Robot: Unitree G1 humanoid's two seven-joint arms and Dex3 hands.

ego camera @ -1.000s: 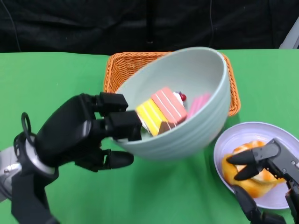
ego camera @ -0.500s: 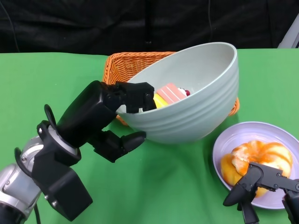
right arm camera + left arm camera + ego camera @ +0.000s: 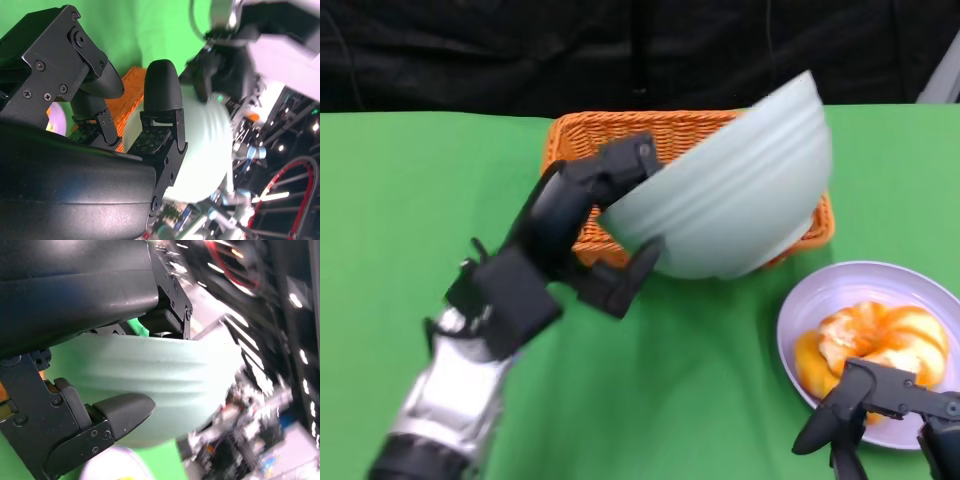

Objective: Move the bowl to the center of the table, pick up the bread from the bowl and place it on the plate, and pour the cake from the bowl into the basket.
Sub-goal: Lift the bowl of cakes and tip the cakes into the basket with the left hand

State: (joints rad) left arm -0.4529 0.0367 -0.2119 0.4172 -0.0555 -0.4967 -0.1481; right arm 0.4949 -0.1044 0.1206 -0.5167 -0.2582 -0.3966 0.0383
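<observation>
A black curtain (image 3: 470, 50) hangs at the back of the room, behind the table (image 3: 410, 200). The table is covered all over in bright green cloth.

The basket (image 3: 582, 138) is the thing to look from. It is orange and woven, and it sits at the back of the table, near the curtain.

The big pale green bowl (image 3: 740, 190) is up in the air, right over the basket. It is tipped so far toward the back that only its ridged outside shows. Nothing inside the bowl can be seen, so the cake is hidden.

The left hand (image 3: 585, 225) is in front of the basket's left side. It grips the bowl by its rim, with fingers on top of the edge and one finger under the bowl.

The pale purple plate (image 3: 800, 310) sits on the table in front of the basket's right end. The bread (image 3: 870, 335), round and orange, lies on it.

The right hand (image 3: 885, 410) is just in front of the plate. Its fingers are nearly closed and hold nothing.
</observation>
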